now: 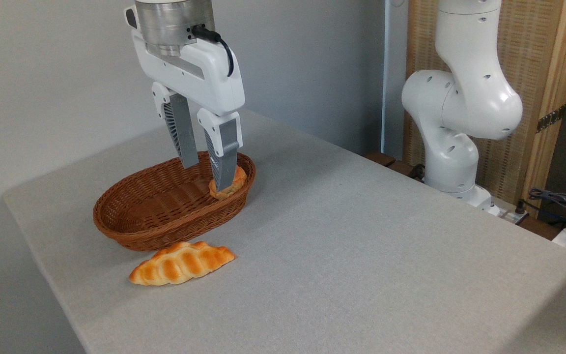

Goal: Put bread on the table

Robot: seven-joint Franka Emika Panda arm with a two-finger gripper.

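Note:
The bread, a small golden-brown roll, lies at the right end of the brown wicker basket, leaning on its inner wall. My gripper hangs over that end of the basket with its fingers apart and well above the rim. The right finger stands in front of the roll and hides its middle; most of the roll shows to the right of that finger, not between the two. The grey cloth table carries the basket near its back left.
A longer braided orange-golden loaf lies on the cloth just in front of the basket. The arm's white base stands off the table's far right edge, with cables beyond. A wall runs behind the table on the left.

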